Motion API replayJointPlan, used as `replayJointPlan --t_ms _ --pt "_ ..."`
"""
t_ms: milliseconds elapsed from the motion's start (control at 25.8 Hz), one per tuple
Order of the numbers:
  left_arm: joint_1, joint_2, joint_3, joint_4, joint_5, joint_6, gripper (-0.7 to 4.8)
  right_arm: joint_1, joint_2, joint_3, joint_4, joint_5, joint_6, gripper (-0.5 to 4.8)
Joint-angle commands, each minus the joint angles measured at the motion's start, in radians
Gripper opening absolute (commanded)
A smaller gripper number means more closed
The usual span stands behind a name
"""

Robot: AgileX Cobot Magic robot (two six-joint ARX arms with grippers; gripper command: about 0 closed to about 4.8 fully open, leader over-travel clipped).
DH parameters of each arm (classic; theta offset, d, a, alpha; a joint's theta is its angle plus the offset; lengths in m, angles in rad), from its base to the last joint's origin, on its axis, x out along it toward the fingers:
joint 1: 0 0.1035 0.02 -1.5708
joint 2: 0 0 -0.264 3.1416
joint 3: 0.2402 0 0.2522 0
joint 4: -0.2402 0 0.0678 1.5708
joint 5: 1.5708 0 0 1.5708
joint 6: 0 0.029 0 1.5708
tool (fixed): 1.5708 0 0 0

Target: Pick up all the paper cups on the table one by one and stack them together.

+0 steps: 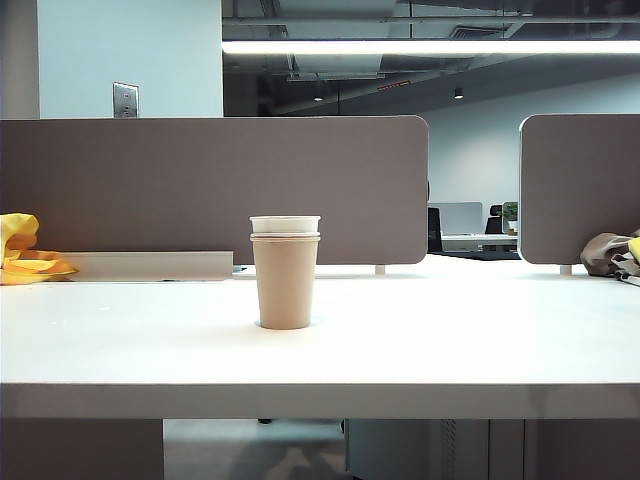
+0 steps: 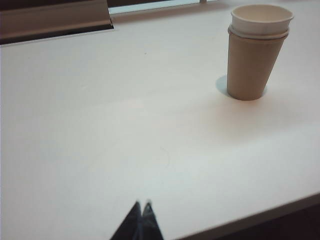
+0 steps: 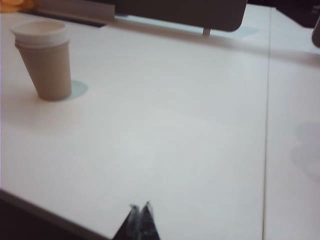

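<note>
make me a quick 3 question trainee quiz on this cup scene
1. True or false: the cups stand as one stack on the table.
2. Which cup is outermost? A) white B) tan C) blue
3. How do the left gripper and right gripper stand, and does either touch the stack?

Key
1. True.
2. B; white rims show nested inside the tan cup.
3. Both are shut and empty, near the table's front edge, well apart from the stack.
</note>
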Motion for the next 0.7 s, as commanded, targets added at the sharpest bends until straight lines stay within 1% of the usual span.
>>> replayJointPlan --t_ms 39,155,272,544,660,699 --pt "0.003 0.0 -0.016 0.042 0.0 -0.003 -0.06 -0.002 0.0 -0.031 0.008 0.001 -0.002 -0.05" --pt "0.005 0.0 -0.016 0.042 0.0 -0.003 -0.06 -0.025 0.0 -0.033 0.02 -0.006 -0.002 -0.05" --pt "0.084 0.0 -0.016 0.043 0.029 -0.003 -0.05 -0.131 0.0 -0.035 0.029 -0.005 -0.002 -0.05" --pt "0.317 0.0 -0.016 0.043 0.026 -0.003 -0.06 -0.352 0.0 -0.037 0.035 -0.002 -0.002 -0.05" --pt "0.399 0.001 -0.016 0.042 0.021 -0.003 -0.06 -0.428 0.0 -0.038 0.035 0.002 -0.002 -0.05" --pt "0.395 0.001 -0.016 0.043 0.023 -0.003 -0.06 -0.423 0.0 -0.038 0.035 0.002 -0.002 -0.05"
